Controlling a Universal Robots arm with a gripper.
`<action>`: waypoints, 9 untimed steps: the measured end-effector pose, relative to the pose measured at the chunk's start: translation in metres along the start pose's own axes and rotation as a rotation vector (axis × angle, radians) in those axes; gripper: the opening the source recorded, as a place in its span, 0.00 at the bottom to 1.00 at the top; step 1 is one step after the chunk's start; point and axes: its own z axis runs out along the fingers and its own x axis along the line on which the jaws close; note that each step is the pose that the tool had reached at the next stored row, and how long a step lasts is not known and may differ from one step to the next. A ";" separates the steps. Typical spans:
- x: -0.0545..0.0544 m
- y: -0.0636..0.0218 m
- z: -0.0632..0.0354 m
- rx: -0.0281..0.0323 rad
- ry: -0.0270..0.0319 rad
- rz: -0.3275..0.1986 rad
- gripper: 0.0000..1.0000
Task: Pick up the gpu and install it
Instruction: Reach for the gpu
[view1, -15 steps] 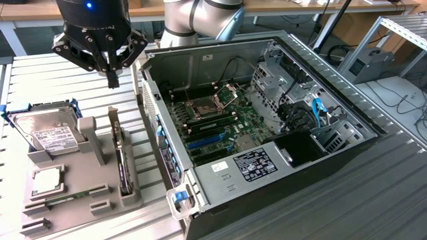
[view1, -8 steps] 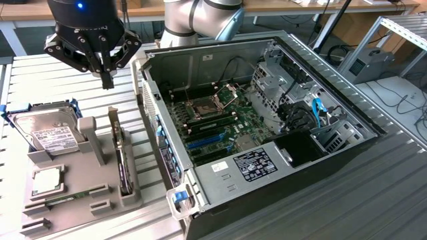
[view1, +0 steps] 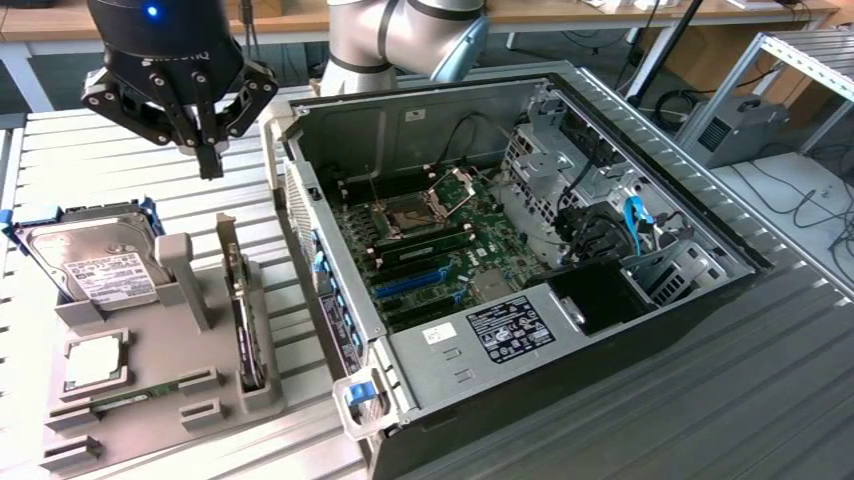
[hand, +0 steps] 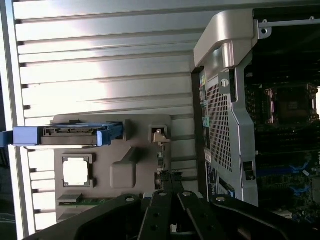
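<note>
The gripper (view1: 210, 162) hangs above the ribbed table (view1: 107, 170) with its fingers closed together and nothing between them. The gpu (view1: 242, 305) stands on edge in a slot of the grey holder tray (view1: 160, 425), beside the hard drive (view1: 91, 265). It is apart from the gripper and outside the open computer case (view1: 400, 120).

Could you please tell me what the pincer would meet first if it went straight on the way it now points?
Probably the upper edge of the gpu, standing on edge in the grey holder: the wrist view puts it right ahead of the pincer. Depth is unclear, so it could just miss.
</note>
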 end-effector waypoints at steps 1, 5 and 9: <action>0.001 -0.0001 0.0000 0.0000 0.0000 0.000 0.11; 0.003 -0.0002 -0.0001 0.0000 0.0000 0.000 0.11; 0.006 -0.0004 -0.0001 0.0000 0.0000 0.000 0.11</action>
